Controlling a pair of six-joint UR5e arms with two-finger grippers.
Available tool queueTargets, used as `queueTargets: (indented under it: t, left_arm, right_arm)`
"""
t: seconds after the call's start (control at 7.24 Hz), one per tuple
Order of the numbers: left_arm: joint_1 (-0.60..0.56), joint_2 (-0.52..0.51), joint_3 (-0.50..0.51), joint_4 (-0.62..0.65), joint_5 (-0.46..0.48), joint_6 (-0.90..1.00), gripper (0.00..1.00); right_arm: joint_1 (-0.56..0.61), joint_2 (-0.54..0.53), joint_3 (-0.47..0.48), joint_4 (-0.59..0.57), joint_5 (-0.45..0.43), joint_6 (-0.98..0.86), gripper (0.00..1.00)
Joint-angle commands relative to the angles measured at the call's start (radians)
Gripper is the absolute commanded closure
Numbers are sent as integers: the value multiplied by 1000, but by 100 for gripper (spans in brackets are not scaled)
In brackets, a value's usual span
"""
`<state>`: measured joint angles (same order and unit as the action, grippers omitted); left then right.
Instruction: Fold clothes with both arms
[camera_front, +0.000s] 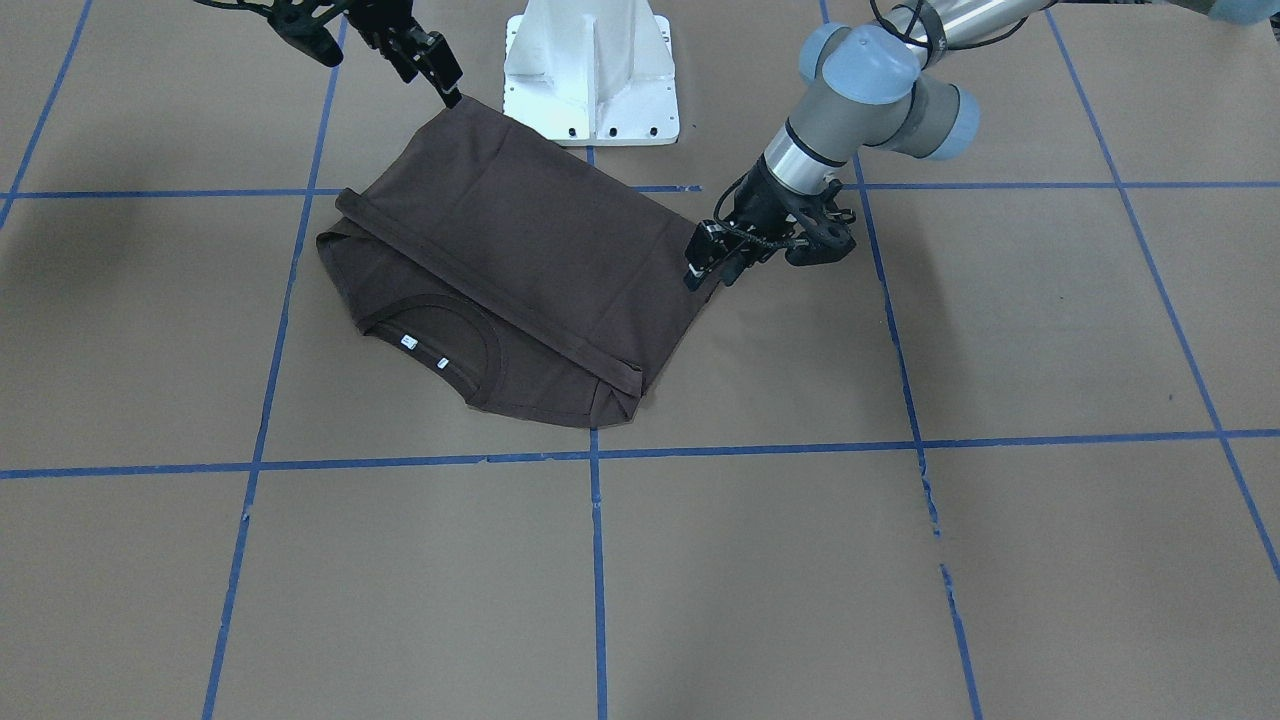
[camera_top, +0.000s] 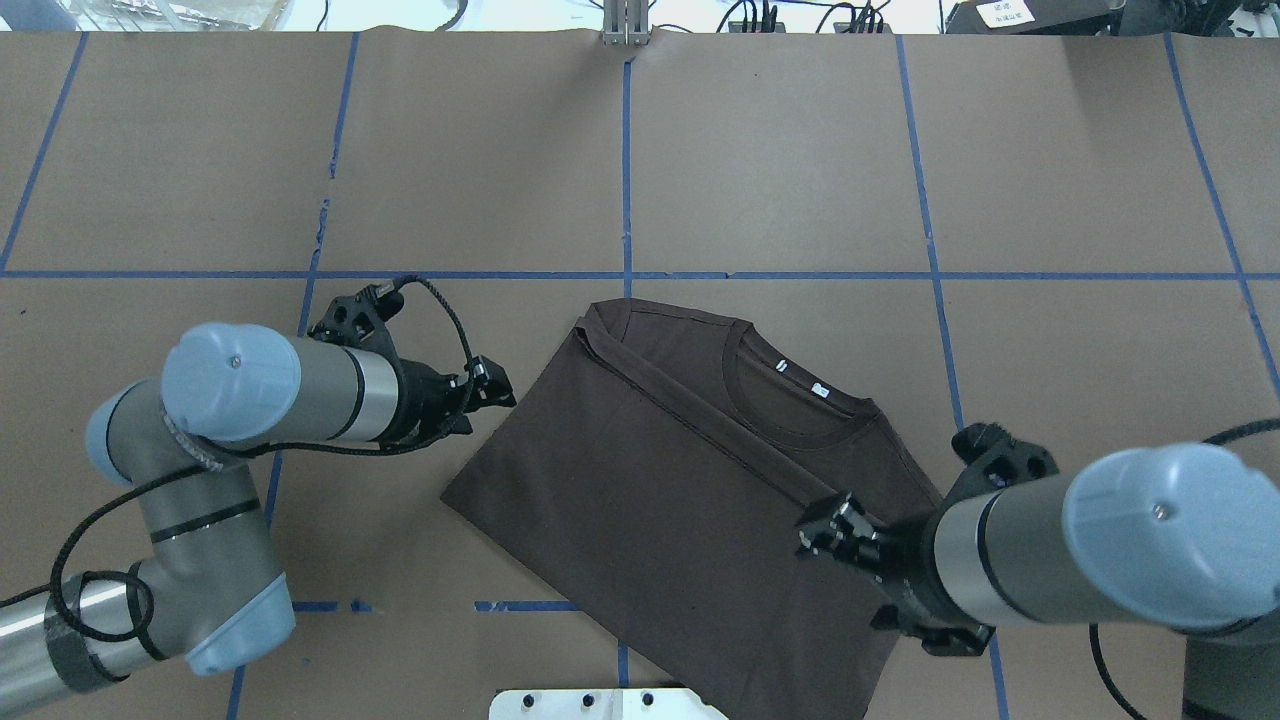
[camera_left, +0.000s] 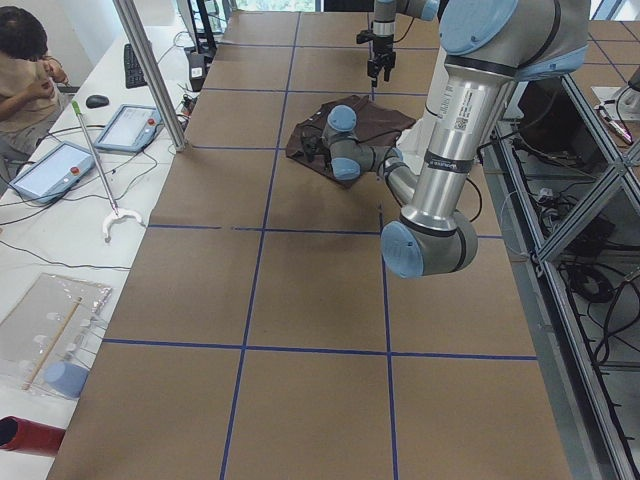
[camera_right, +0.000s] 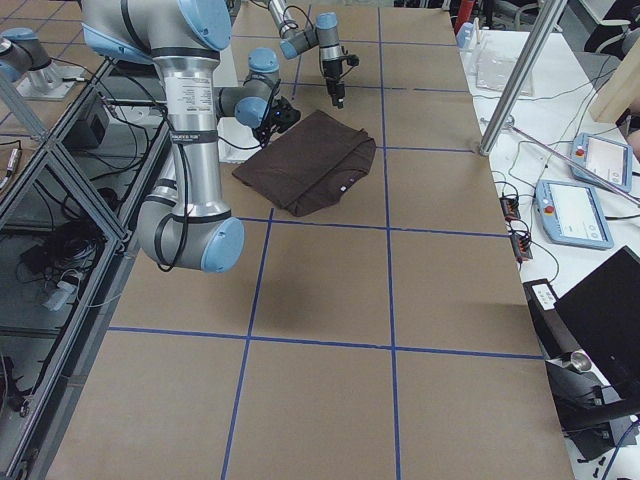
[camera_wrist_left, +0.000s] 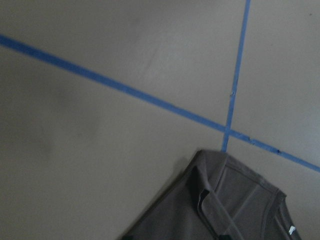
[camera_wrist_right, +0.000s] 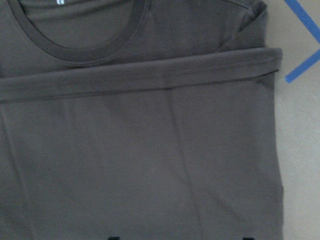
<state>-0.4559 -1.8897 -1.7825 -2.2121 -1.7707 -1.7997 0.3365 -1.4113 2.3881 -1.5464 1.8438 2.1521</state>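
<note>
Brown paper-covered table (camera_front: 1000, 330) gridded with blue tape (camera_front: 597, 560); white side bench (camera_left: 50, 250).

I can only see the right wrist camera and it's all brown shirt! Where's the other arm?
Observer: The left gripper is right beside the shirt's side edge, not over the cloth.
Operator: Where on the table is the shirt?
Observer: One of its corners lies close to the robot's white base.
Operator: Is anybody watching?
Observer: Yes, a person sits at a white side table.
</note>
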Motion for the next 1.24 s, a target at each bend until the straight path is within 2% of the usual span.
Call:
queueTargets:
  t: [0.0,0.14,0.28,0.83,1.1]
  left_arm:
    - [74,26,-58,196,77,-30,34]
    - [77,-17,-89,324,77,-30,35]
    - [79,-22,-116,388,77,-30,35]
    - [138,-23,-95,390,82,-46,38]
    - [164,-26,-78,390,82,-47,44]
  right_arm:
    - [166,73,-18,2,66,-8,0]
    - [170,84,-44,2,63,-11,0]
    - [168,89,-67,3,57,-12,0]
    - [171,97,-92,5,57,-20,0]
    - [170,98,-99,5,57,-20,0]
